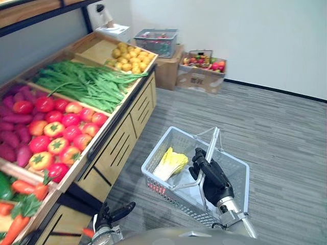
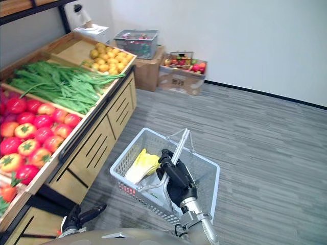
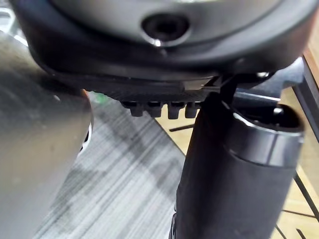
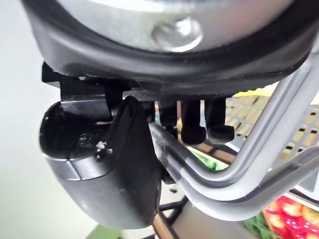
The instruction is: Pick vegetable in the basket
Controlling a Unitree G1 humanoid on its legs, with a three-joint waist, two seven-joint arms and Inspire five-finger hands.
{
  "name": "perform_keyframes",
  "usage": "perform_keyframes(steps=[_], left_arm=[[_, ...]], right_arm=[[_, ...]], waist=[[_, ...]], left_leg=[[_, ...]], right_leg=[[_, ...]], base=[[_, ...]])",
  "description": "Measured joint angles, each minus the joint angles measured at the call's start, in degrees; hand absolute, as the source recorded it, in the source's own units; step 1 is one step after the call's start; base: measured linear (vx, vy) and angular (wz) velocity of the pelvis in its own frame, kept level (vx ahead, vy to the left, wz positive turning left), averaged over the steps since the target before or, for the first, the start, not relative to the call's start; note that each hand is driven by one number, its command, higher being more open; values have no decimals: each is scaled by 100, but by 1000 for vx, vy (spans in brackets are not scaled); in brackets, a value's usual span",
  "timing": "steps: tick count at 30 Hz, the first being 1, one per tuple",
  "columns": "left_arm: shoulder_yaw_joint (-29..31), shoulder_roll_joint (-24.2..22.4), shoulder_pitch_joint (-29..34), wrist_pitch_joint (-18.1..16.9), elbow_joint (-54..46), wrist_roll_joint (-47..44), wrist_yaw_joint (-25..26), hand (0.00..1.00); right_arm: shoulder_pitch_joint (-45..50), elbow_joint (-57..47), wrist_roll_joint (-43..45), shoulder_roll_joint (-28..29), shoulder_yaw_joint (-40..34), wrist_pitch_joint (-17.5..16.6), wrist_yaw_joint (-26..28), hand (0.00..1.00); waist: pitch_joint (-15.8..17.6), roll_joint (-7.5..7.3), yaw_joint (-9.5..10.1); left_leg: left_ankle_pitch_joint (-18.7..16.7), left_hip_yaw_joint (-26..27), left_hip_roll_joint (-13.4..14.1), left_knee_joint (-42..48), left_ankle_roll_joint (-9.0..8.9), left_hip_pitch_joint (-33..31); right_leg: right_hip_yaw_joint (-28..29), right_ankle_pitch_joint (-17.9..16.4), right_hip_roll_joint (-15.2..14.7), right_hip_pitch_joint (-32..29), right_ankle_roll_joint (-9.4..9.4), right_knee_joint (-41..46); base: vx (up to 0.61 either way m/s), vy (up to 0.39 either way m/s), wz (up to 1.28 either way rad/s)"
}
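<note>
Gripping the wire handles (image 1: 213,145) of the grey basket (image 1: 237,176) at five o'clock with the right hand (image 1: 214,181) curled tight, carrying a yellow-white leafy vegetable (image 1: 171,163) at the basket's nine o'clock side, and hanging the left hand (image 1: 115,213) loose-fingered and empty at seven o'clock beside the produce shelf (image 1: 117,148).

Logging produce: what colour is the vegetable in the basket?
Pale yellow and white vegetable; best in left eye view.

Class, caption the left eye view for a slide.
Right hand grips the basket by its handles, a yellow vegetable inside, beside the produce shelf.
</note>
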Motion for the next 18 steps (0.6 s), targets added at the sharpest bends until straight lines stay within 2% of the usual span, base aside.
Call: perform_keyframes(steps=[1, 2, 3, 4, 5, 6, 7, 8, 11, 16, 18], left_arm=[[-4, 7, 39, -15, 3, -22, 21, 100], [-3, 11, 145, -53, 6, -83, 68, 100], [-6, -8, 186, -67, 5, -131, 89, 100], [-35, -35, 302, -121, 5, -248, 150, 100], [-50, -46, 341, -123, 9, -288, 168, 100], [-76, -52, 397, -129, 40, -348, 193, 100], [-67, 19, 394, -130, 119, -430, 200, 100], [-73, 69, 354, -140, 122, -430, 216, 100], [-83, 60, 316, -152, 121, -453, 249, 100], [-464, 97, 384, -181, 93, -427, 265, 100], [-655, 191, 415, -183, 110, -409, 193, 100]], right_arm=[[-2, -4, 1, 0, 9, -1, 0, 0], [-42, -4, 1, 1, 61, -31, -2, 0], [-57, -4, 4, 0, 74, -79, -15, 0], [-61, -76, 16, -11, 137, -154, -18, 0], [-44, -123, 23, -16, 156, -189, -18, 0], [-36, -163, 63, -4, 176, -243, -16, 0], [-27, -166, 63, 2, 183, -246, -23, 0], [-29, -191, 60, 4, 206, -272, -18, 0], [-42, -205, 60, -7, 247, -298, -42, 0], [-24, -199, 56, -39, 261, -300, -40, 0], [-6, -198, 61, -56, 177, -302, -41, 0]], waist=[[28, -35, 6], [27, 33, 4], [32, 58, 12], [30, 54, 79], [30, 62, 110], [47, 156, 158], [24, 9, 120], [30, -63, 128], [20, -86, 164], [-15, -19, 150], [-10, -31, 113]], left_leg=[[111, -403, -59, 162, 29, -55], [-216, -1347, -405, 293, -87, -184], [-437, -1798, -663, 271, -125, -233], [-858, -2673, -1406, -224, -105, -349], [-855, -2830, -1593, -621, -108, -371], [-618, -2982, -1791, -1027, -207, -338], [-454, -3242, -1992, -1225, -474, -274], [-398, -3382, -2104, -1204, -563, -308], [-259, -3724, -2336, -924, -763, -533], [-249, -3701, -2382, -1469, -756, -308], [-254, -3701, -2381, -2030, -762, -37]], right_leg=[[198, -16, 9, 19, -20, 16], [614, -123, -2, -33, -125, 86], [818, -155, -21, -118, -149, 214], [1394, -249, -89, -465, -178, 621], [1544, -283, -92, -591, -138, 769], [1692, -330, -96, -709, -78, 973], [1784, -340, -176, -834, 30, 1114], [1811, -323, -288, -881, 66, 1113], [1908, -241, -452, -823, 184, 922], [1845, -113, -559, -751, 350, 679], [1634, -89, -550, -694, 386, 666]], base=[[43, 158, -151], [49, 174, -133], [55, 232, -216], [25, 196, -187], [42, 193, -192], [71, 153, -103], [97, 118, -70], [85, 112, -26], [42, 119, 1], [16, 69, 3], [-14, 33, 33]])
